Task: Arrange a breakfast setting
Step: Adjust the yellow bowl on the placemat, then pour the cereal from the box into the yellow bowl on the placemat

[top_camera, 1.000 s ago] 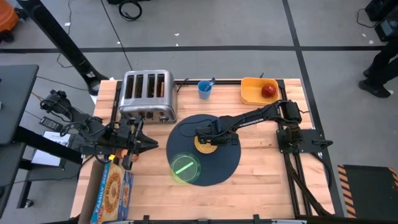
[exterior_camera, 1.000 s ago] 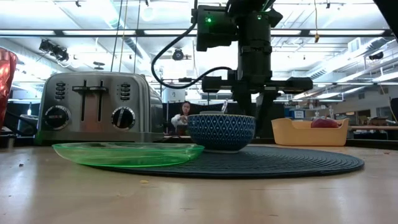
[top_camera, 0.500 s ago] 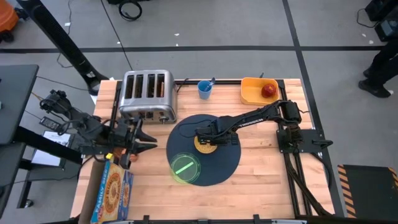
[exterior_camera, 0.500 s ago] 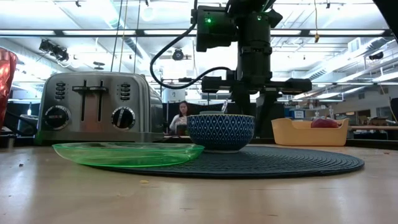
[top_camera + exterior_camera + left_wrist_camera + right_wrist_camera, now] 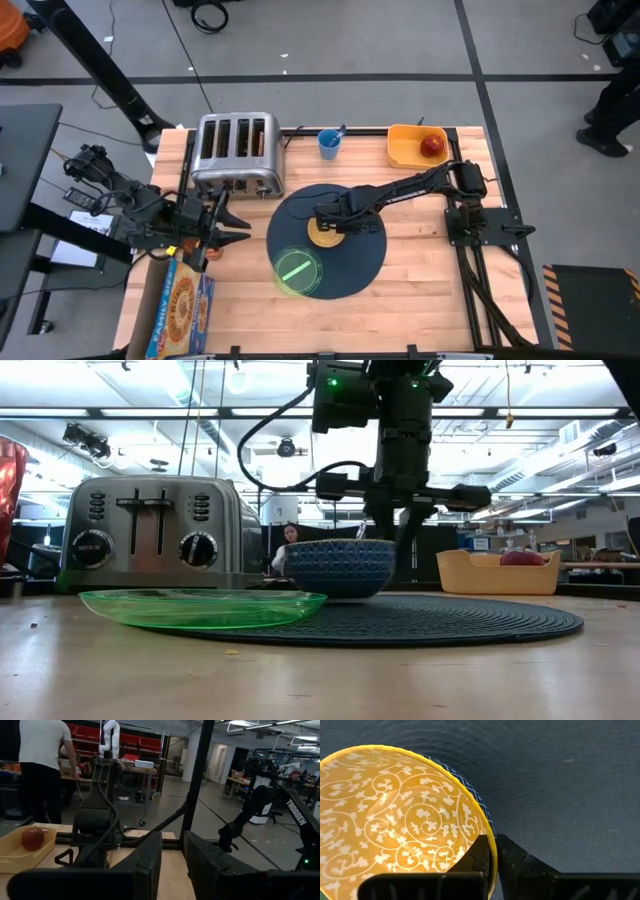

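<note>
A small bowl (image 5: 325, 236), blue outside and yellow inside, sits on the round dark-navy mat (image 5: 370, 250). My right gripper (image 5: 493, 852) reaches down onto it from above and is shut on its rim. A translucent green plate (image 5: 297, 270) rests half on the mat's near left edge. A red apple (image 5: 432, 145) lies in the yellow bin (image 5: 405, 150) at the far right. My left gripper (image 5: 243, 230) hangs open above the table's left side, level and holding nothing. My right gripper pinches the bowl's rim (image 5: 487, 827), one finger inside the bowl and one outside. The fingers (image 5: 385, 530) point down from above. The bowl stays upright over the mat; whether its foot still touches the mat I cannot tell.
A steel toaster (image 5: 237, 152) stands at the far left, with a small blue cup (image 5: 329, 143) beside it. A cereal box (image 5: 180, 305) lies at the near left edge. Bare wood shows on the table's near right. People stand in the room beyond.
My right gripper has drawn the bowl a little toward the table's left across the mat, the bowl staying upright. My left gripper has spread its fingers somewhat wider while staying over the same spot.
</note>
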Tool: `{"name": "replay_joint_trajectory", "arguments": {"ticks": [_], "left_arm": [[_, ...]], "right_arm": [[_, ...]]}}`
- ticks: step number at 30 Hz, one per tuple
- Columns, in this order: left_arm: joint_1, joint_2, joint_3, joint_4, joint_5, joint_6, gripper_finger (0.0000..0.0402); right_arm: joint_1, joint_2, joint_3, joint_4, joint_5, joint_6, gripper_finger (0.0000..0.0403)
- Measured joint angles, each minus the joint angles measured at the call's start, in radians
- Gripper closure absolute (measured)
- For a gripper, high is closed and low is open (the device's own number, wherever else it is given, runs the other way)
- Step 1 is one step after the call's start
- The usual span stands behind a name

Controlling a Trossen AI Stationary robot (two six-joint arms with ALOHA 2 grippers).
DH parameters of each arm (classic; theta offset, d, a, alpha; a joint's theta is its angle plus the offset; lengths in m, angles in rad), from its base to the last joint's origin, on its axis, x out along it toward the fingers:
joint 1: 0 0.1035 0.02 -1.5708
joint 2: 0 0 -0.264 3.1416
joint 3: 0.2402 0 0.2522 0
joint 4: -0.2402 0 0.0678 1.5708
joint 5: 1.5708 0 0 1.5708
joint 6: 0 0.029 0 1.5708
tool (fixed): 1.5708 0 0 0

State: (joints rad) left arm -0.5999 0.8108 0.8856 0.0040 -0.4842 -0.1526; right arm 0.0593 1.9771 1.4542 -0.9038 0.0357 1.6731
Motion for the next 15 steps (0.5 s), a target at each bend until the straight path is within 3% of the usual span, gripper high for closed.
{"name": "replay_joint_trajectory", "arguments": {"ticks": [6, 15], "left_arm": [[0.0, 0.0, 0.0, 0.003, 0.01, -0.001, 0.0311], [-0.007, 0.001, 0.0, 0.02, 0.027, -0.062, 0.0308]], "right_arm": [[-0.002, 0.0, -0.022, 0.01, 0.0, -0.016, 0.0362], [-0.003, 0.0, -0.019, 0.006, 0.023, -0.071, 0.0273]]}}
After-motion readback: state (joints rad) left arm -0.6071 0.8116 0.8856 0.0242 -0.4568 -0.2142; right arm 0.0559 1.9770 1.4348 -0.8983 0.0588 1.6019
